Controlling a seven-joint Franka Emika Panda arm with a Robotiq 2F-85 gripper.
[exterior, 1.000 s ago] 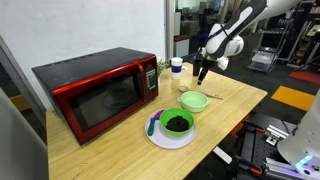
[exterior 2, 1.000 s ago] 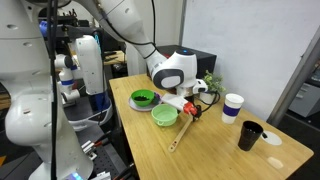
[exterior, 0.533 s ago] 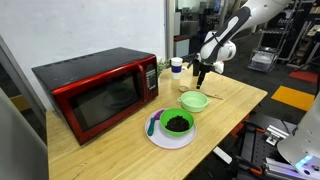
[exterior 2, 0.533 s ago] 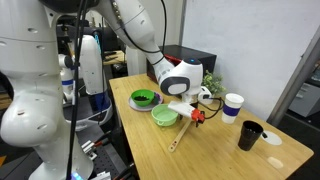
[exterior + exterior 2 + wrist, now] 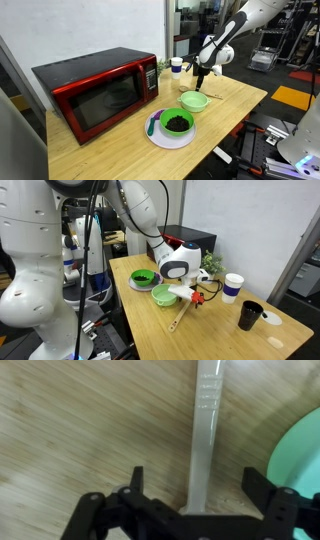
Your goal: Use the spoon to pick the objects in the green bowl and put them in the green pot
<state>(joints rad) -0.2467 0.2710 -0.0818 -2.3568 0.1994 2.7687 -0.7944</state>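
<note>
Wooden desk [image 5: 238, 100] in an exterior view, red microwave [image 5: 95, 90] at one end; green pot [image 5: 177, 123] on a white plate [image 5: 172, 144] near a long edge, green bowl [image 5: 193, 101] just beside, claw [image 5: 200, 77] hanging next to the bowl. In an exterior view, spoon [image 5: 180, 317] flat on the desk beside the bowl. Wrist view: claw fingers [image 5: 135, 480] spread wide, spoon handle between them, gap on both sides.

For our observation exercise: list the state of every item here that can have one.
spoon: lying flat on the table, not gripped.
pincer: open, straddling the spoon's handle.
green bowl: upright.
green pot: upright, on a plate.
microwave: door shut.
</note>
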